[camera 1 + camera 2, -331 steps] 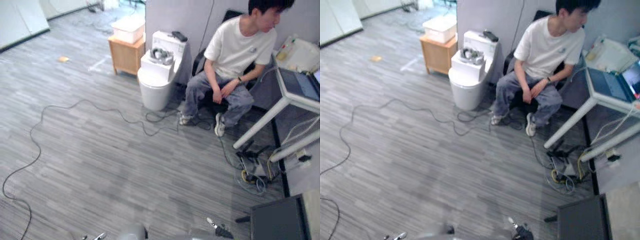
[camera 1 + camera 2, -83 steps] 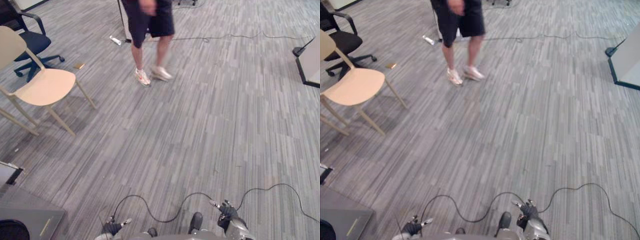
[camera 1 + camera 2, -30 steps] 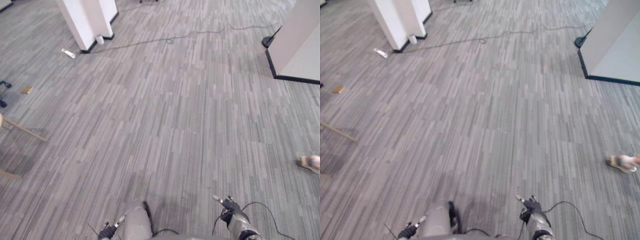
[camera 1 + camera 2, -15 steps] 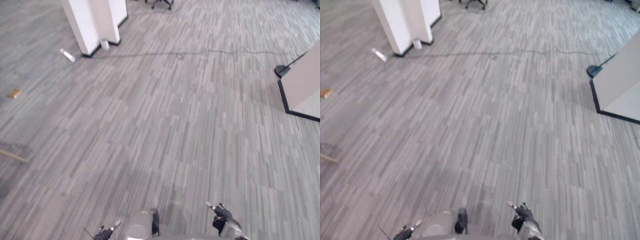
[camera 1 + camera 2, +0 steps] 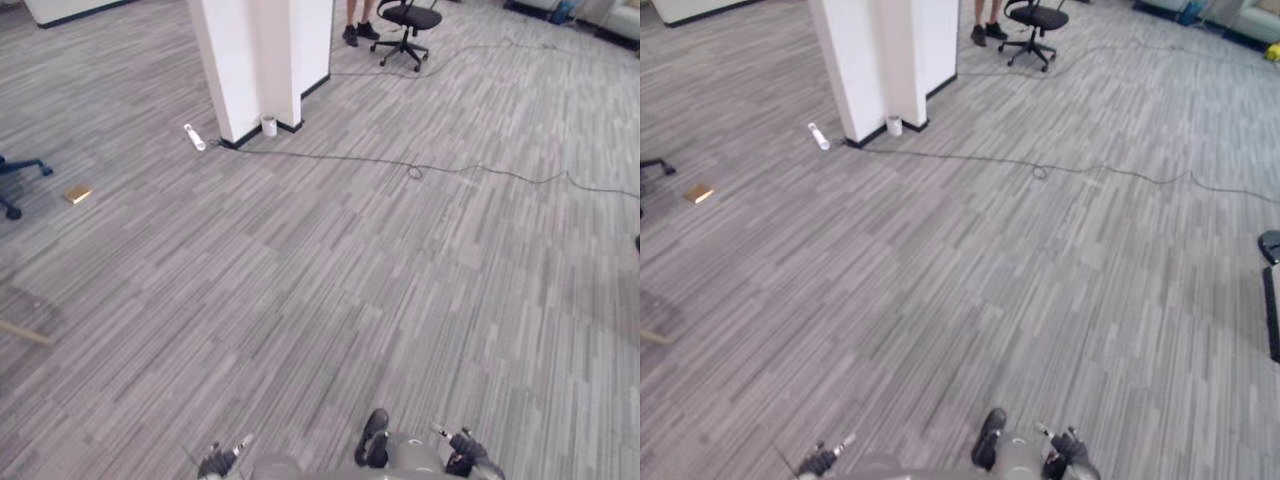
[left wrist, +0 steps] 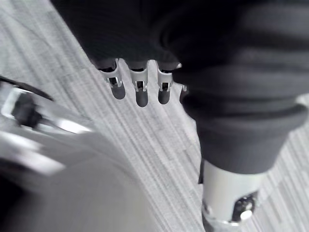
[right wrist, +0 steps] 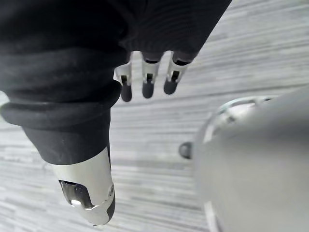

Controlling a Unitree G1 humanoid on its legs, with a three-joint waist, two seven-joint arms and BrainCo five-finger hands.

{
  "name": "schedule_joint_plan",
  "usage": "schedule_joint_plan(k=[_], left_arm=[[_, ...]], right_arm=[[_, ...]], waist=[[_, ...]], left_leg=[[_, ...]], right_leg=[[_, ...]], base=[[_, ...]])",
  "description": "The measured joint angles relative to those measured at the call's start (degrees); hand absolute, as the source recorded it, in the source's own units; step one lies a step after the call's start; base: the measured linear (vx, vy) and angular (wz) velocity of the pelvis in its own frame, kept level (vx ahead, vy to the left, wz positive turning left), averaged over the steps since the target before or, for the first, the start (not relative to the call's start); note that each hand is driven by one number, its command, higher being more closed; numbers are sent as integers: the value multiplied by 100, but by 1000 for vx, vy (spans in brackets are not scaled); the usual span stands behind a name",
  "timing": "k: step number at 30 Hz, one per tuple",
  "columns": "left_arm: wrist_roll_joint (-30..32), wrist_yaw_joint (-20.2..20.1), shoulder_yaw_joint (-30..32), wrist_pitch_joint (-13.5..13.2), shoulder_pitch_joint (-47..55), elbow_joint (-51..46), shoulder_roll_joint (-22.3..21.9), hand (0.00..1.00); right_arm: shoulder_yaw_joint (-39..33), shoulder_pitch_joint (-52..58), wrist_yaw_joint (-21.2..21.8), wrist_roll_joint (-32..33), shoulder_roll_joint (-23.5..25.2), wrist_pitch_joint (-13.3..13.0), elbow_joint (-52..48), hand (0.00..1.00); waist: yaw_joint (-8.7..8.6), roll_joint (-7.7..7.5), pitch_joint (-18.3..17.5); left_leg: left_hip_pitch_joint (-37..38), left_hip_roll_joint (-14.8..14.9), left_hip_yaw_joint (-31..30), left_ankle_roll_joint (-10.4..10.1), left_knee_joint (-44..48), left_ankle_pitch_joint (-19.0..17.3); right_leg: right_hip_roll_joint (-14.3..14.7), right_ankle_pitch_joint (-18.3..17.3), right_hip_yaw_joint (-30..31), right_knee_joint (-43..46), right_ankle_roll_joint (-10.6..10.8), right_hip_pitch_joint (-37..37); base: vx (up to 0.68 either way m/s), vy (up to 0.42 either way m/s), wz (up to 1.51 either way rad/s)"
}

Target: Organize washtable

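Both hands hang low over the grey plank floor [image 5: 330, 280]. The left hand [image 5: 216, 463] and right hand [image 5: 466, 455] have their fingers [image 6: 140, 94] straight and loose, holding nothing. Ahead stands a white pillar [image 5: 262, 60] with a small white cup [image 5: 268, 125] at its foot. Beyond is a black office chair [image 5: 405, 18] and a person's legs [image 5: 355, 28], cut off at the edge.

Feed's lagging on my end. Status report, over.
Both empty: left hand open, right hand open. Ahead: grey floor, white pillar just left of centre. Across the path: thin cable.
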Motion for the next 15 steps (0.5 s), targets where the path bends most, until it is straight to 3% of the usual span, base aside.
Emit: schedule_joint_plan(k=[1,2,3,5,6,8,9,10,11,12,13,14,15], left_arm=[[-18,1,141,12,64,27,15,0],[-24,-1,174,14,227,24,33,0],[-25,-6,175,17,301,31,29,0],[-226,-21,171,80,498,97,-56,0],[-262,-33,169,88,526,95,-86,0],[-357,-108,157,113,546,93,-183,0],[-361,-124,133,114,560,88,-150,0],[-361,-123,96,113,552,88,-85,0],[-357,-131,135,110,482,98,39,0],[-347,-134,173,138,409,105,114,0],[-349,-151,140,155,414,129,201,0],[-346,-167,58,177,418,151,225,0],[-347,-156,-37,181,383,144,290,0]], right_arm=[[6,-120,-20,4,-1,20,108,0],[20,-225,-42,10,23,30,200,0],[45,-261,-52,11,35,29,208,0],[38,-516,-73,69,29,20,216,0],[28,-591,-74,88,21,4,215,0],[30,-708,-83,204,-4,-70,206,0],[52,-701,-95,240,-49,-90,202,0],[65,-698,-99,245,60,-93,202,0],[64,-674,-68,253,210,-101,219,0],[59,-680,-35,269,269,-125,210,0],[34,-656,-30,310,318,-136,202,0],[19,-631,-23,432,333,-139,180,0],[43,-616,-16,545,344,-139,156,0]], waist=[[42,-103,88],[128,-258,164],[192,-276,157],[306,-331,183],[309,-350,183],[314,-341,157],[395,-344,128],[492,-443,22],[461,-700,-104],[442,-774,-84],[401,-837,-43],[284,-809,48],[182,-749,110]], left_leg=[[-269,39,92,3,234,-173],[-564,28,171,-140,155,-318],[-707,-30,168,-206,-11,-369],[-1147,-518,-31,-455,-1821,-510],[-1178,-689,-35,-473,-2602,-490],[-1196,-1205,-44,-593,-5089,-16],[-1165,-1306,-162,-585,-5339,667],[-1239,-1408,-102,-513,-5084,934],[-1443,-1548,-113,-284,-4696,746],[-1427,-1666,-146,50,-4321,597],[-1227,-1736,-70,162,-4180,369],[-877,-1755,-2,298,-4067,27],[-600,-1803,22,367,-4031,-131]], right_leg=[[10,-127,113,-129,33,323],[9,-195,254,-356,68,735],[5,-263,372,-467,101,911],[-92,-420,600,-755,347,1487],[-161,-488,630,-796,407,1595],[-356,-833,623,-900,693,1962],[-407,-1004,686,-924,788,2118],[-510,-1158,745,-925,758,2188],[-682,-1205,725,-572,695,2057],[-953,-1127,802,390,824,1762],[-1192,-1000,1020,1599,932,1347],[-1484,-193,1472,3319,948,727],[-1695,-82,1635,4305,965,362]], base=[[612,-170,-34],[601,-146,-42],[591,-65,-62],[582,79,-62],[554,203,-38],[516,287,-20],[545,329,-26],[588,262,-23],[737,323,-10],[720,337,3],[673,372,5],[518,294,20],[389,199,35]])
